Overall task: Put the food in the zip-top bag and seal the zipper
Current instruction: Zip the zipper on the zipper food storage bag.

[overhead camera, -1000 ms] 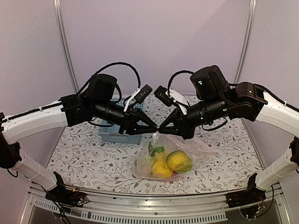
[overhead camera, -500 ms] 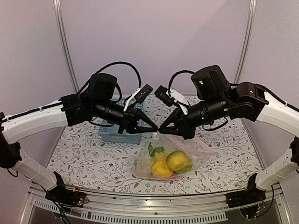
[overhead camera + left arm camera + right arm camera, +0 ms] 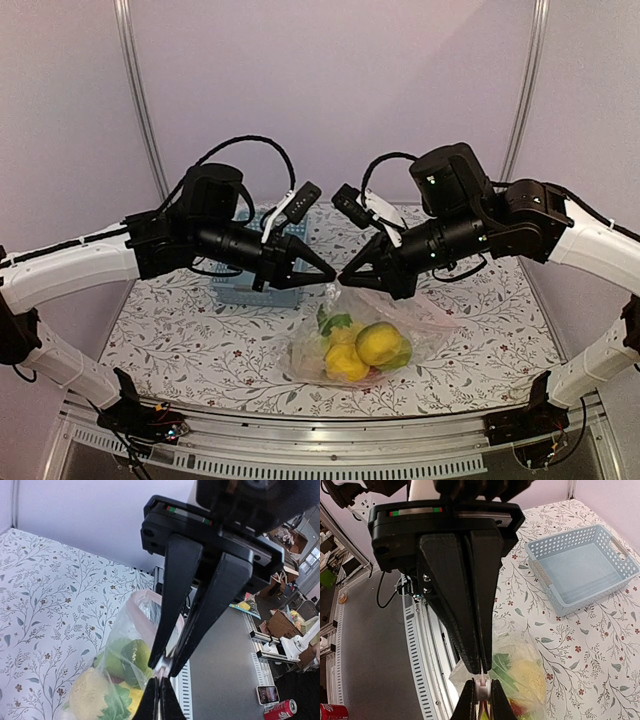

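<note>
Food (image 3: 375, 343) lies inside the crinkly zip-top bag (image 3: 432, 314).

Soft, even, shadowless light; wrist views blur up close

No writing, label or number is legible on anything on the table.

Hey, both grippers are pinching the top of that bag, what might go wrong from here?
1. The left gripper and right gripper are shut on the zipper at nearly one spot, tips almost touching; sliding apart, the thin strip may slip free.
2. The zip-top bag looks open beside the pinch, so the food could roll out if it tips.
</note>
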Robot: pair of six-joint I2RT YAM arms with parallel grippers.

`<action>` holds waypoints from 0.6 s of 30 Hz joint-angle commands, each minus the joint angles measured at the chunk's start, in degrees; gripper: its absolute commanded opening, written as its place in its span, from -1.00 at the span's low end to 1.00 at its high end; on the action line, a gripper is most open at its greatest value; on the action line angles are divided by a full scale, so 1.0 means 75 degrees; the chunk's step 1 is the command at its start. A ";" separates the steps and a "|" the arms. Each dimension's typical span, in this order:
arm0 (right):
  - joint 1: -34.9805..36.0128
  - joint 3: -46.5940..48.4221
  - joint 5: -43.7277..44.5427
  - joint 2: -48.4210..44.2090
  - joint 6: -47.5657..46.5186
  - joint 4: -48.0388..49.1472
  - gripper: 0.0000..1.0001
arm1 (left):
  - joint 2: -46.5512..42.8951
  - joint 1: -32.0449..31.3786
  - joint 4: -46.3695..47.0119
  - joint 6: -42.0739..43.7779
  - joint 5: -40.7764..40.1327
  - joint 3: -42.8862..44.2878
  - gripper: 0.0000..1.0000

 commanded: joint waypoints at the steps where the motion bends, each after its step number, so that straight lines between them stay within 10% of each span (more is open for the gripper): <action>1: -0.0043 -0.0211 0.0170 -0.0291 0.0117 -0.0334 -1.00 | -0.0286 0.0164 0.0345 -0.0196 -0.0289 -0.0178 -1.00; 18: -0.0098 -0.0656 0.0390 -0.0485 0.0309 -0.0562 -1.00 | -0.0836 0.0690 0.0588 -0.0531 -0.0684 -0.0669 -1.00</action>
